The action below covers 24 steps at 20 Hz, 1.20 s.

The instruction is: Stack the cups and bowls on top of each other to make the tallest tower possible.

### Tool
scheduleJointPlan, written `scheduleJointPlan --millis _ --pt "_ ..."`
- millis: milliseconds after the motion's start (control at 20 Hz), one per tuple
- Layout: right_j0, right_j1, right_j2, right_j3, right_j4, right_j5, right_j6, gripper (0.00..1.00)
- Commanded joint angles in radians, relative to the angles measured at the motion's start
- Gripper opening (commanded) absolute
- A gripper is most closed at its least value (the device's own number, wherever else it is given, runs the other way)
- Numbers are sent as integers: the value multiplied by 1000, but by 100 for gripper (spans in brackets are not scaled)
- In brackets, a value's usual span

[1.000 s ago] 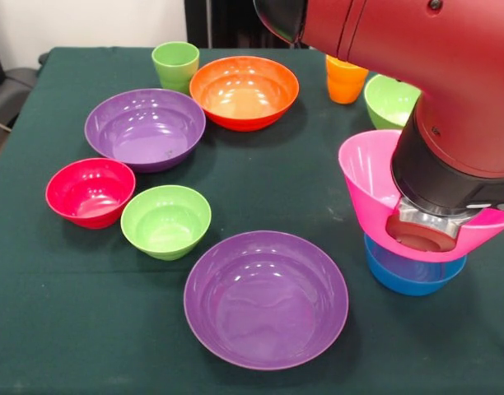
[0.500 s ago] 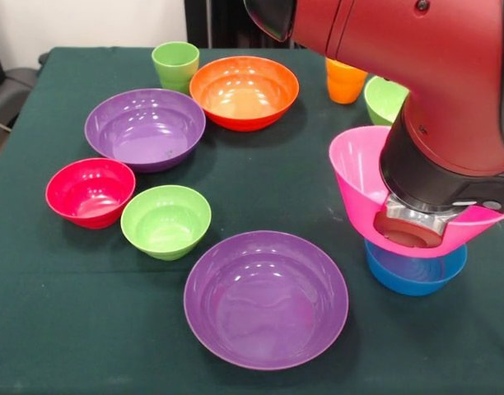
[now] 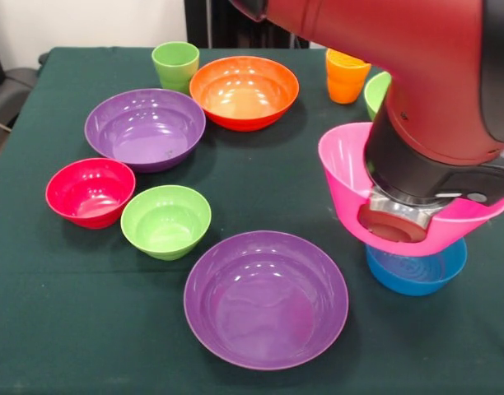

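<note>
Going left to right across the green tablecloth (image 3: 63,329): a small red bowl (image 3: 90,191) sits at the left, with a small lime green bowl (image 3: 165,220) touching or nearly touching its right side. Behind those there's a big purple bowl (image 3: 145,128), and further back the light green cup (image 3: 175,65), standing upright just beside the large orange bowl (image 3: 245,91). Near the front middle is the second purple bowl (image 3: 266,298), empty and on its own.

Then the right side gets busy. The orange cup (image 3: 346,77) is at the back, with another lime green bowl (image 3: 377,92) peeking out behind the arm (image 3: 417,82). The huge pink bowl (image 3: 351,185) is up off the table, hanging over the small blue bowl (image 3: 417,269) and tilted a bit. The arm's wrist is down inside the pink bowl, so the gripper itself is hidden and I honestly can't tell whether it's pinching the rim or how.

So no tower yet, as far as I can see nothing is nested. My worry: the pink bowl is the biggest piece, and if it gets dropped onto that little blue one it could slide off or tip. If the grip is only on the rim, the glossy plastic might also slip out mid-move
</note>
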Motion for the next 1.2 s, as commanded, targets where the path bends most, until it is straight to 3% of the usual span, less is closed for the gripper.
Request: scheduleJointPlan --millis 50,600,1200 --pt "-55 -13 71 -59 -38 29 57 0" --pt "-88 -9 14 -140 20 47 99 0" --pt "-116 20 -122 -224 185 34 195 0"
